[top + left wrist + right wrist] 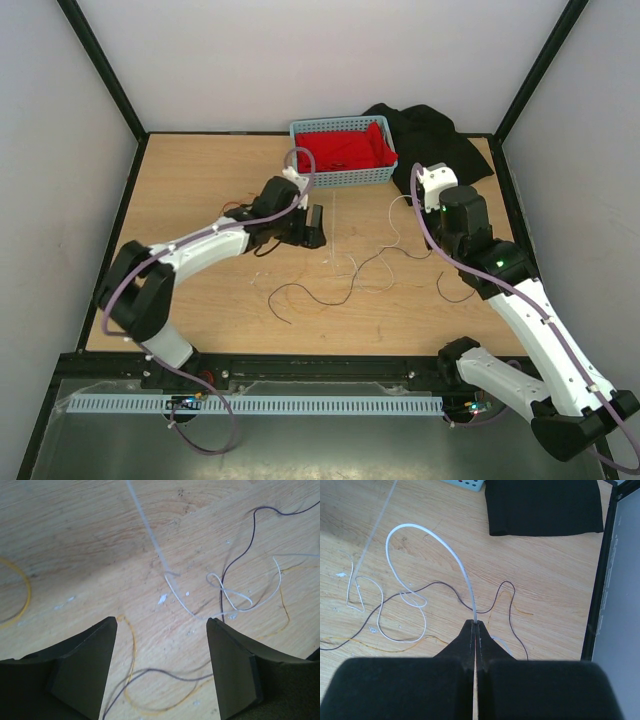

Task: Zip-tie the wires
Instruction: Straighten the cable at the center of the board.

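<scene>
Several thin curly wires (322,296) lie loose on the wooden table (200,180), dark, yellowish and white. My right gripper (475,624) is shut on a white wire (436,536), which arcs up from its tips and loops back down to the table. A dark wire (445,584) runs under that arc. The zip tie (146,524) lies flat as a straight whitish strip; it also shows in the right wrist view, zip tie (372,545). My left gripper (162,622) hangs open just above the table, with a dark wire (170,674) and a yellow wire (131,645) lying between its fingers, untouched.
A blue basket (352,178) holding a red cloth (345,148) stands at the back middle. A black cloth (432,132) lies to its right, near the black frame post (600,580). A yellow wire loop (22,595) lies left of my left gripper.
</scene>
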